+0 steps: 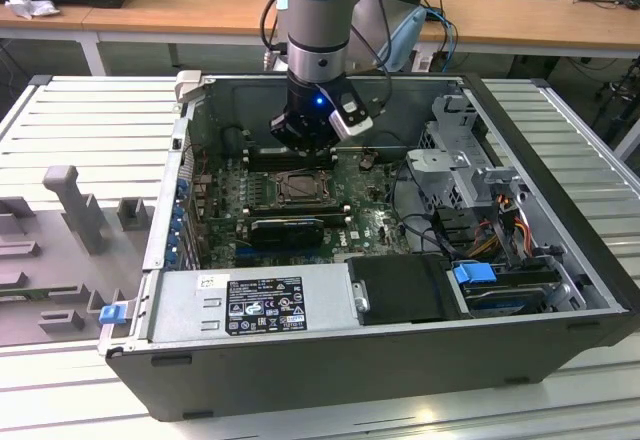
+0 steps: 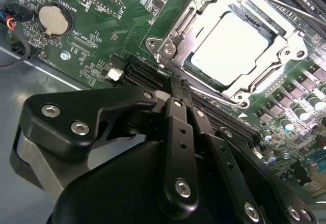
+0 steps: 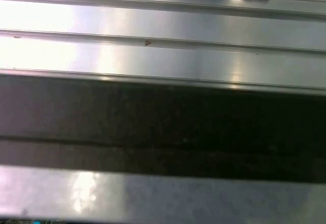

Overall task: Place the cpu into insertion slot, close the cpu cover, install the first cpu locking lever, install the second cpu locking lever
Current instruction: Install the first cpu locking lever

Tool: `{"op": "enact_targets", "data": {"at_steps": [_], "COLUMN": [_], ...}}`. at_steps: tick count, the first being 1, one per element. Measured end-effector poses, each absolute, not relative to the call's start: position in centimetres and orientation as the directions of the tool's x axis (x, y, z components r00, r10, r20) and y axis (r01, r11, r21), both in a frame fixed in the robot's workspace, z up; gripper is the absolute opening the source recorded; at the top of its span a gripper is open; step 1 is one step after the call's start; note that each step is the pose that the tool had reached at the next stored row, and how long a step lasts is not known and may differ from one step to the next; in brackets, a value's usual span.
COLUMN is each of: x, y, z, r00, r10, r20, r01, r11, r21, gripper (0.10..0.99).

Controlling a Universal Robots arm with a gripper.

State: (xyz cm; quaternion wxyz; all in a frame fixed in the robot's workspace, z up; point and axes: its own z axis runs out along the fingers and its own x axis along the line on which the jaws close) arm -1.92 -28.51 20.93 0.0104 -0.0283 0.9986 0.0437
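While the arm (image 1: pixel 318 10) reaches down into the open computer case (image 1: pixel 560 210), its claw (image 1: pixel 305 138) hangs just above the green motherboard (image 1: pixel 225 195), at the far edge of the insertion slot (image 1: pixel 297 189) as the exterior view shows it. In the second wrist view the claw (image 2: pixel 179 89) has its two black fingers (image 2: pixel 175 132) drawn together with only a hairline between them and nothing held; the tips sit just beside the near corner of the socket frame. The cpu (image 2: pixel 235 47), a pale square chip, lies seated in the insertion slot (image 2: pixel 179 39), whose silvery rim surrounds it. The cpu cover (image 2: pixel 293 46) lies flat over the chip, its large central cut-out leaving the chip's top exposed. A thin wire lever (image 2: pixel 285 6) runs along the socket's far side; whether it is latched I cannot tell. A second thin lever appears to run along the socket edge nearest the fingertips, its state likewise unclear. Long black slots (image 2: pixel 153 74) lie between the socket and the claw, and a round coin battery (image 2: pixel 53 19) sits on the board well apart from the socket. Relative to the socket in the exterior view, a grey power supply (image 1: pixel 250 305) lies on the near side and a drive cage (image 1: pixel 465 160) towards the exterior view's right. The case rests on a ribbed metal surface (image 1: pixel 90 120); pale ribbed metal (image 3: pixel 163 51) shows in the first wrist view.
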Motion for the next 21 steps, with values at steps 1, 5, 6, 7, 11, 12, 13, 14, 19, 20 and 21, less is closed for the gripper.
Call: {"op": "enact_targets", "data": {"at_steps": [1, 5, 6, 7, 11, 12, 13, 14, 19, 20, 21], "x": [-1.9, -1.9, -1.9, -1.9, -1.9, -1.8, -1.8, -1.8, -1.8, -1.8, -1.8], "y": [-28.5, -28.5, -28.5, -28.5, -28.5, -28.5, -28.5, -28.5, -28.5, -28.4, -28.5], "z": [20.9, 20.8, 20.8, 20.7, 20.4, 20.4, 20.3, 20.2, 21.1, 21.4, 21.4], "r00": [-0.998, -0.998, -0.998, -0.998, -0.998, -0.998, -0.998, -0.998, -0.998, -0.998, -0.998], "r10": [-0.056, -0.056, -0.056, -0.056, -0.056, -0.056, -0.056, -0.056, -0.056, -0.056, -0.056], "r20": [-0.023, -0.023, -0.023, -0.023, -0.022, -0.022, -0.022, -0.022, -0.022, -0.022, -0.022], "r01": [-0.058, -0.057, -0.057, -0.057, -0.057, -0.057, -0.057, -0.057, -0.057, -0.057, -0.058], "r11": [0.995, 0.995, 0.995, 0.995, 0.995, 0.996, 0.996, 0.996, 0.996, 0.996, 0.996], "r21": [0.087, 0.087, 0.086, 0.085, 0.077, 0.075, 0.074, 0.071, 0.071, 0.070, 0.069], "gripper": [0.106, 0.106, 0.106, 0.106, 0.106, 0.106, 0.106, 0.106, 0.106, 0.106, 0.106]}}
